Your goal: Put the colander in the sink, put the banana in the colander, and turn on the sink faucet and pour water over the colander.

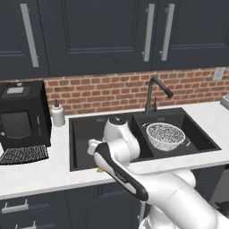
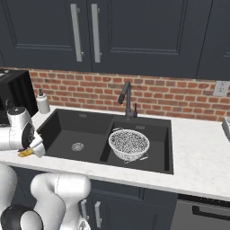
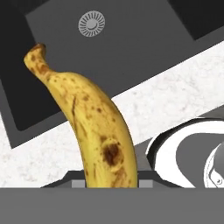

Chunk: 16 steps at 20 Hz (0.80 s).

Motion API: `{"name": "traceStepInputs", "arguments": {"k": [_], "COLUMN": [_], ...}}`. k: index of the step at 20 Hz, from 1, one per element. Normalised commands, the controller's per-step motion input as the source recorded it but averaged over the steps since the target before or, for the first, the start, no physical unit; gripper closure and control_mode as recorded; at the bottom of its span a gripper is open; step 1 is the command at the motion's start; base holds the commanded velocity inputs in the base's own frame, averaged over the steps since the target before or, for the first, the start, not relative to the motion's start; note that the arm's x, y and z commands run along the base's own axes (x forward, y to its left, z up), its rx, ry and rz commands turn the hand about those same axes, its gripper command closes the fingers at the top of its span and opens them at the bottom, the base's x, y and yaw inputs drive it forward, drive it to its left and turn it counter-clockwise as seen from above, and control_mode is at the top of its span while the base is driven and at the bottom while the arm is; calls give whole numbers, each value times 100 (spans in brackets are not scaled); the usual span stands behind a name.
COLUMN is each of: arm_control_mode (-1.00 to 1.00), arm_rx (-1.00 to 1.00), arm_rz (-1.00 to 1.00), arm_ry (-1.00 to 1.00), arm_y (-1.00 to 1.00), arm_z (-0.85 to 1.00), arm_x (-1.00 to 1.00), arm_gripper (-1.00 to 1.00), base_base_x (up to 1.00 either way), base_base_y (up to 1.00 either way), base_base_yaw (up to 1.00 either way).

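My gripper [image 2: 32,151] is shut on the banana [image 3: 94,127], a yellow fruit with brown spots. It hangs just above the front counter edge at the sink's near left corner. A bit of the banana [image 1: 102,170] peeks out under my arm, and the banana [image 2: 25,153] sticks out left of the hand. The black double sink [image 1: 85,129] lies ahead. The wire-mesh colander [image 1: 165,135] sits in the narrower right basin, and the colander [image 2: 129,143] holds nothing. The dark gooseneck faucet [image 1: 154,91] stands behind the basins with no water running.
A black coffee machine [image 1: 22,118] and a flat dark mesh tray [image 1: 22,154] stand on the left counter. A white soap dispenser [image 1: 57,113] is by the brick wall. The wide basin's drain [image 3: 91,23] lies beyond the banana. Dark cabinets hang overhead.
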Motion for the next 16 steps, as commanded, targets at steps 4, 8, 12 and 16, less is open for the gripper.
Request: {"name": "traceStepInputs", "arguments": {"k": [4, 8, 12, 16], "arm_control_mode": [-100, -100, -100, -100], "arm_rx": [0, 0, 0, 0], "arm_rz": [0, 0, -2, -6], "arm_ry": [0, -1, -2, 0], "arm_y": [-44, -57, -59, -61], "arm_z": [10, 6, 3, 6], "arm_x": [-17, -28, -24, -10], "arm_gripper": [100, 100, 100, 100], "base_base_x": [0, 0, 0, 0], "base_base_y": [0, 0, 0, 0], "base_base_yaw": [0, 0, 0, 0]}}
